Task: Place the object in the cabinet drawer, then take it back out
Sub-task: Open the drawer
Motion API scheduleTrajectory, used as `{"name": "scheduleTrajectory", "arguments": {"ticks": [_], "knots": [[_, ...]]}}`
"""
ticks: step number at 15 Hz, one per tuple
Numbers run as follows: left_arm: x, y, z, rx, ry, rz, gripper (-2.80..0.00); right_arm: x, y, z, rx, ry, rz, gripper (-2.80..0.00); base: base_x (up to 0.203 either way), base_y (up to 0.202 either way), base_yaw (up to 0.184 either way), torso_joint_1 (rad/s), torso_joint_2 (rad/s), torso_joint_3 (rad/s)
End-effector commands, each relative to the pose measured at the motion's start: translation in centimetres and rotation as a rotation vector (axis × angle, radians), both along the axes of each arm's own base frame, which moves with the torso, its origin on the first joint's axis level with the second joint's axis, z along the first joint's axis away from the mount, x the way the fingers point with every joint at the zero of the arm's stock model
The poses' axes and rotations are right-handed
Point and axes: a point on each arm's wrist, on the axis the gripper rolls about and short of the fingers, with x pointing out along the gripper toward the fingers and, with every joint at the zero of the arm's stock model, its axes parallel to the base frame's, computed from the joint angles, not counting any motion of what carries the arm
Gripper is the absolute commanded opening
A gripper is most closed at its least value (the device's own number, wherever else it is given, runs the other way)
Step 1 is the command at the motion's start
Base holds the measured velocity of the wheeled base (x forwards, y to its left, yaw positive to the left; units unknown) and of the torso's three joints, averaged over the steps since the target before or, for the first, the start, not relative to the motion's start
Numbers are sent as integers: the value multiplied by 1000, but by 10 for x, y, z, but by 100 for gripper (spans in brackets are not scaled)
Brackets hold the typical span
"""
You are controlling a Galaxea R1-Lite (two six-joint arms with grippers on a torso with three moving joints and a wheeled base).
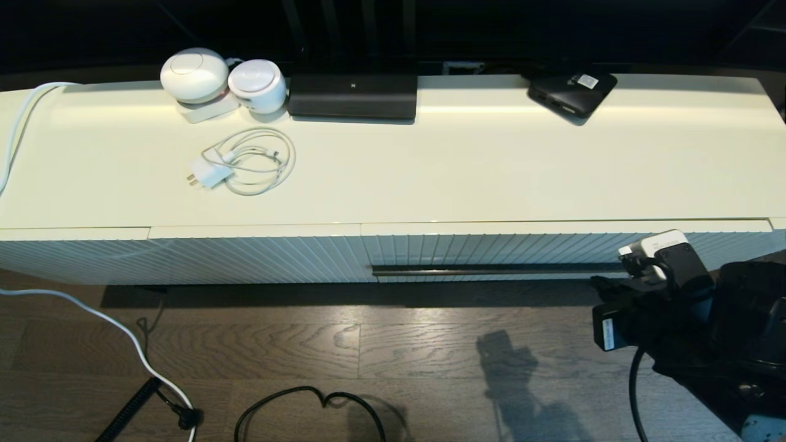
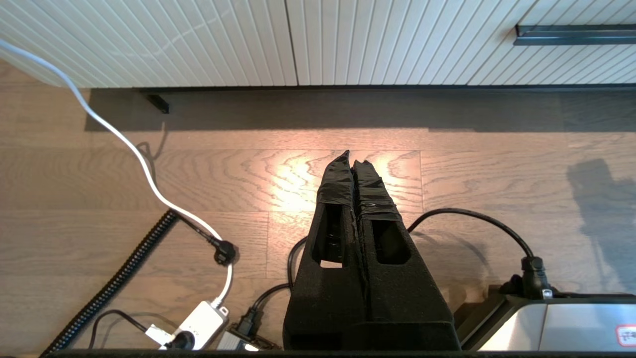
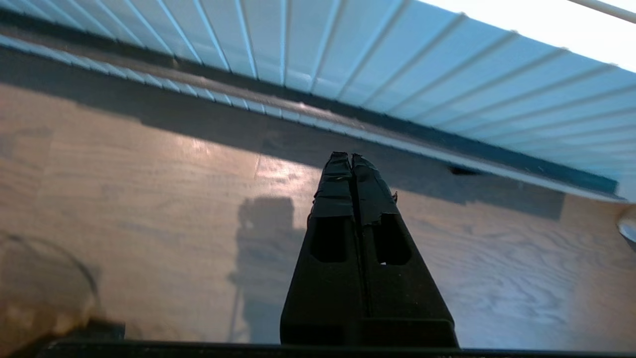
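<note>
My right gripper (image 3: 352, 158) hovers low over the floor (image 3: 149, 199), jaws pressed together and holding nothing, just near of the cabinet drawer (image 1: 552, 245) and beside the right end of its handle bar (image 1: 491, 269). My left gripper (image 2: 354, 158) is parked over the floor, jaws likewise together. The drawer is closed. The umbrella is not visible in any view. Judgement: it is light, with soft fabric; take it by the stiff handle.

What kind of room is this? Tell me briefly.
Probably a living room at home: a long low cream cabinet with ribbed fronts on a wooden floor, holding a coiled white charger and round white gadgets.
</note>
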Motion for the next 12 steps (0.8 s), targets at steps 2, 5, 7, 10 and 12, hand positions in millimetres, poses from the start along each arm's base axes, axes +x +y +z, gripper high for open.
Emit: {"name": "scheduleTrajectory", "arguments": {"ticks": [2,5,7,10,12], "knots": [[0,0,0,0,-3,0,-280,-23,-11,24,6,-1,-1,-280,0,0,0,0,0,0],[0,0,0,0,-1,0,-280,-36,-20,23,-35,73,-11,-280,0,0,0,0,0,0],[0,0,0,0,-3,0,-280,-41,-28,15,-72,148,-39,-280,0,0,0,0,0,0],[0,0,0,0,-1,0,-280,-50,-43,15,-125,266,-95,-280,0,0,0,0,0,0],[0,0,0,0,-2,0,-280,-49,-46,21,-126,251,-114,-280,0,0,0,0,0,0]]}}
